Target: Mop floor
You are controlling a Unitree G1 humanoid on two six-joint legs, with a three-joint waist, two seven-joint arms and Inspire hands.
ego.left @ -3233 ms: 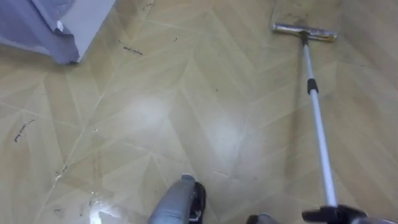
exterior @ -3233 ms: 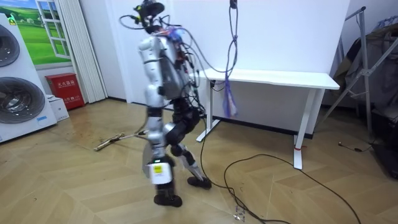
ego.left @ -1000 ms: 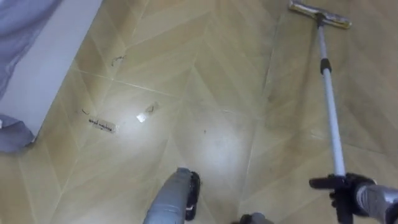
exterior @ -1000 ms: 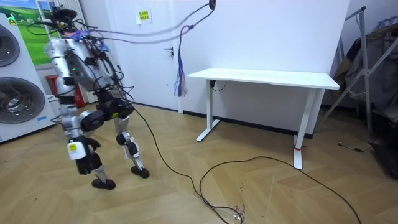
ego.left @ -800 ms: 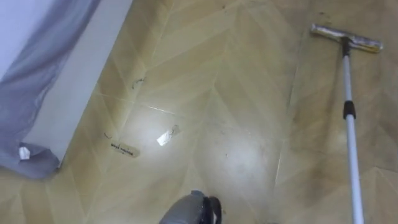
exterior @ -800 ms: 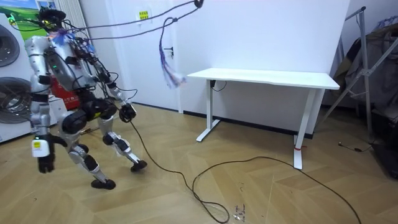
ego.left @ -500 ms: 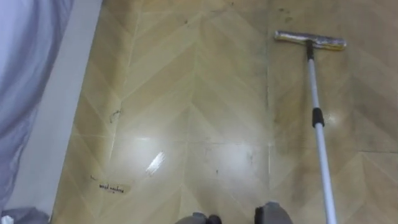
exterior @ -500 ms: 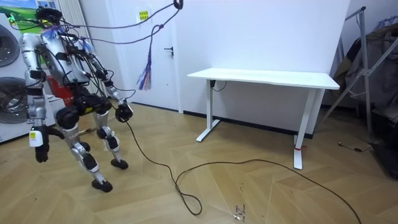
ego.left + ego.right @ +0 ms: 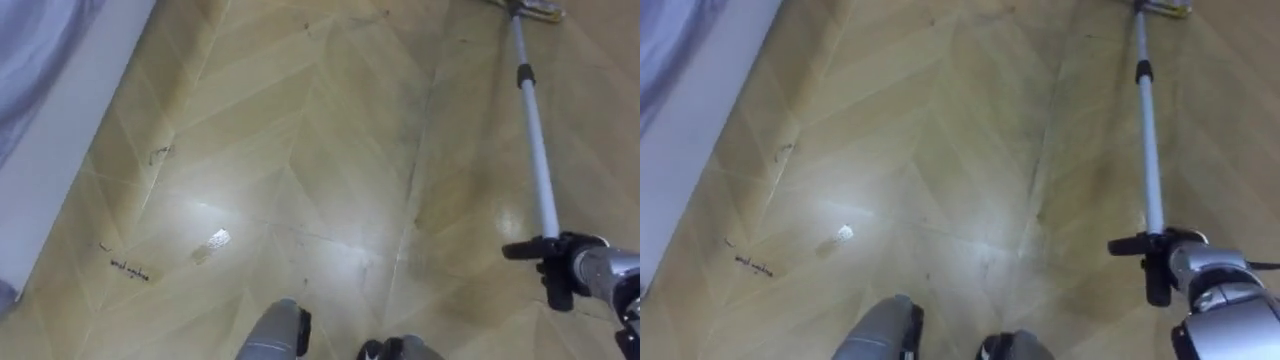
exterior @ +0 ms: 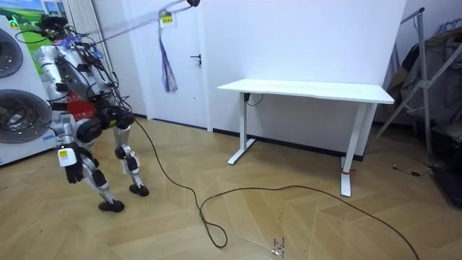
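Note:
A flat mop with a long silver pole (image 9: 535,150) lies ahead of me to the right on the herringbone wood floor. Its head (image 9: 532,9) rests on the floor at the top edge of the view, also seen as the mop head (image 9: 1162,8). My right hand (image 9: 592,272) is shut round the pole's lower end, well below a black clamp. A dull, streaky strip of floor (image 9: 440,150) runs beside the pole. In the room view my left hand (image 10: 71,172) hangs down at my side, away from the mop.
A white skirting board (image 9: 60,140) and grey cloth run along my left. Small paper scraps (image 9: 210,243) lie on the floor near it. In the room view I stand by the washing machines (image 10: 18,115) and a red box (image 10: 81,108); a white table (image 10: 310,90) stands further right.
I have walked towards the room view's left, up to the washing machines. The eye view shifted with it: the mop head now sits at the top edge and my right hand shows again.

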